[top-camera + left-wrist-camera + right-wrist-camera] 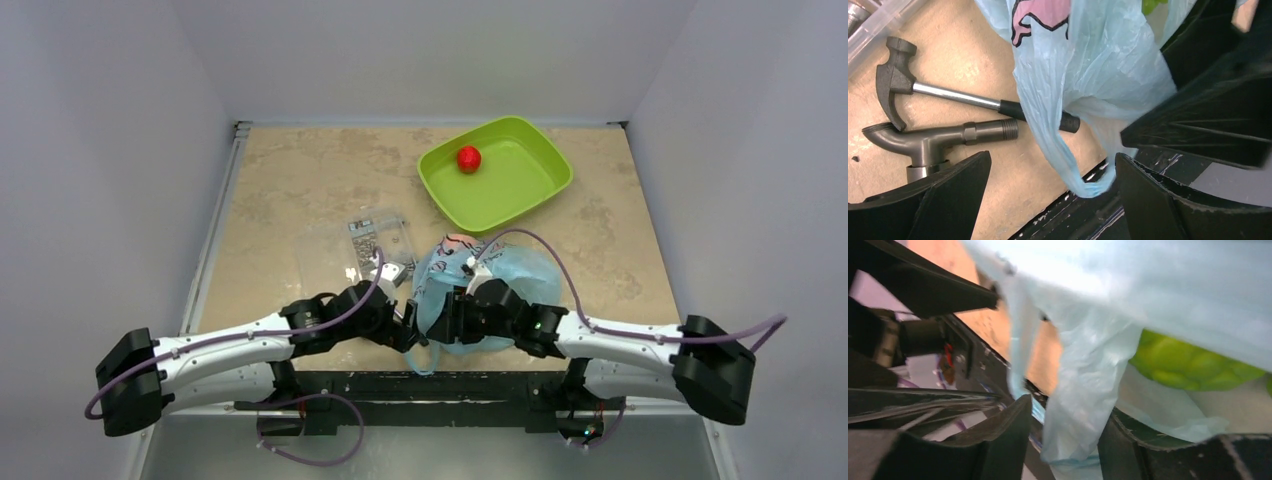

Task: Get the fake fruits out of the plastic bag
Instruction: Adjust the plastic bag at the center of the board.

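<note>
The light-blue plastic bag [490, 285] lies bunched at the near middle of the table, with both grippers at its near-left side. My left gripper [408, 332] is open, and the bag's loop handle [1088, 184] hangs between its fingers, close to the right one, unpinched. My right gripper [452, 318] is open with a narrow gap. A fold of the bag [1078, 405] hangs in that gap against the right finger [1120, 440]. A green grape bunch [1188, 365] shows through the bag. A green piece [1153, 5] shows in the left wrist view. A red fruit [468, 158] lies in the green tray [530, 195].
A grey toy hammer [948, 92] and a grey pipe fitting [938, 140] lie on the table left of the bag. A clear plastic box of screws [365, 240] lies beyond them. The table's black front edge [1098, 215] is right under the left gripper.
</note>
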You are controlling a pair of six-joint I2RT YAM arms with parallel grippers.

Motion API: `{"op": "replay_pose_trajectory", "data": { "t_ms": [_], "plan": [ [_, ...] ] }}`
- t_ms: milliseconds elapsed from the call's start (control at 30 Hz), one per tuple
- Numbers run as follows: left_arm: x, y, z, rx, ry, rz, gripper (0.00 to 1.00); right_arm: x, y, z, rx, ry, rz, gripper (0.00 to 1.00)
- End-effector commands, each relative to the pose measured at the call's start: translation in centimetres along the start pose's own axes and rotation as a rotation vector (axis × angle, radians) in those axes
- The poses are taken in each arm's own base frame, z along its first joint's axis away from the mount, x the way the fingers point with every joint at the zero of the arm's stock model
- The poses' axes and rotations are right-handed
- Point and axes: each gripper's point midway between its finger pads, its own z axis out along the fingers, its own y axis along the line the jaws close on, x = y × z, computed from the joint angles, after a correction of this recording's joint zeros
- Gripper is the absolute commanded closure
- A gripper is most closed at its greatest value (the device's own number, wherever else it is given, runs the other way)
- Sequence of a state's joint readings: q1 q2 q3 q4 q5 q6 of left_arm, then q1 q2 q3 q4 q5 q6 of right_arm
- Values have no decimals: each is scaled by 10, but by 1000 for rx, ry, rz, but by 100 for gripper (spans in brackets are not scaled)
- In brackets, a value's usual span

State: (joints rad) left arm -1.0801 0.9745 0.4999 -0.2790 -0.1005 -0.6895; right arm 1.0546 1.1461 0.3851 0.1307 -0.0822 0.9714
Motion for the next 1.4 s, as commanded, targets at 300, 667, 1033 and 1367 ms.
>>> {"op": "replay_pose_trajectory", "data": {
  "t_ms": [300,667,1033,1367],
  "plan": [
    [-38,-43,18,98,-12,65,3,-89,20,-73,174,-317,-84,53],
    [-12,18,10,-128,39,82,100,-25,-15,-12,59,-153,14,64],
    [19,60,-1,-274,91,43,100,-51,-2,-42,133,-194,-92,33],
    [2,67,-17,-328,6,16,100,-91,15,-88,171,-334,-166,38]
  ]
}}
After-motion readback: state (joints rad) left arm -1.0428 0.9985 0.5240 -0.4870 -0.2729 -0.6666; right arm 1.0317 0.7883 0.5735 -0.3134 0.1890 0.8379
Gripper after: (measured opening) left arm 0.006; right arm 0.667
